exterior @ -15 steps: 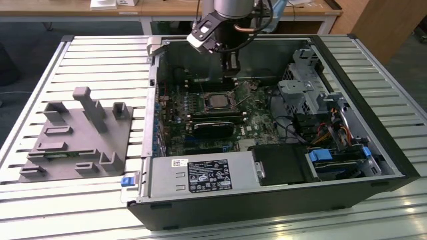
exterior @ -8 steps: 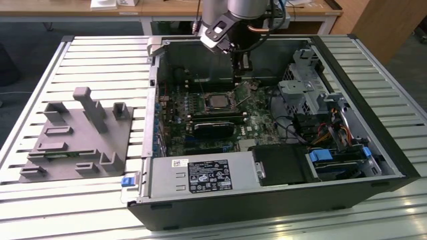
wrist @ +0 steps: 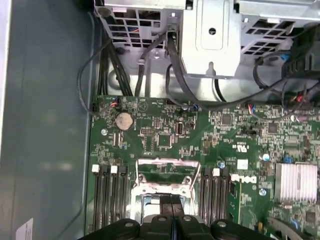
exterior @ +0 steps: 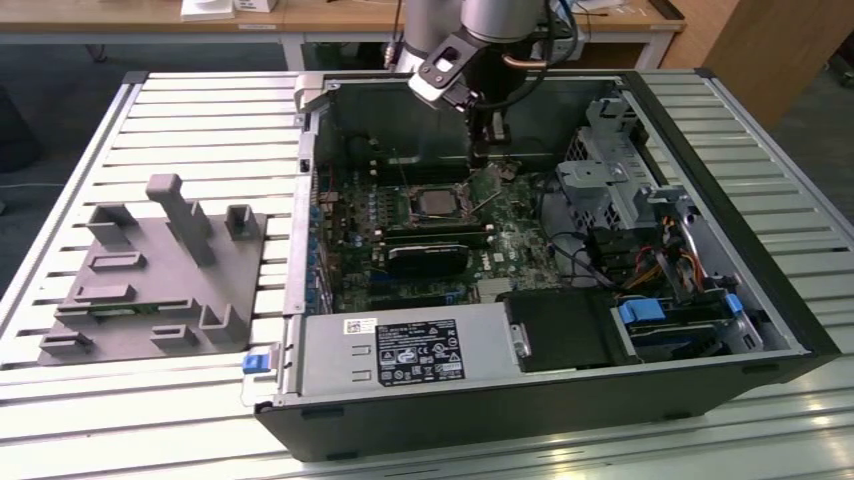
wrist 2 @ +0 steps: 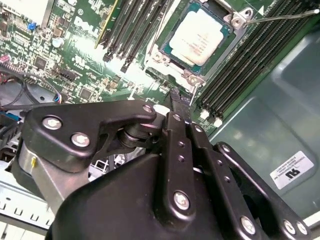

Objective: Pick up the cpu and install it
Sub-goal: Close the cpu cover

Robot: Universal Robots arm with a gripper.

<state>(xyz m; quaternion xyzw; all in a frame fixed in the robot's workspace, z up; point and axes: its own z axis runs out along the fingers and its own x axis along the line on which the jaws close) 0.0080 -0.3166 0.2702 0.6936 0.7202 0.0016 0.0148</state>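
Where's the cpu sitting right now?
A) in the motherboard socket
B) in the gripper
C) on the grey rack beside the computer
A: the silvery cpu lies flat in the socket on the motherboard, apart from the gripper.

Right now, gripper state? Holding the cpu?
Gripper: shut, nothing between its fingers. The cpu lies on the motherboard, apart from it.
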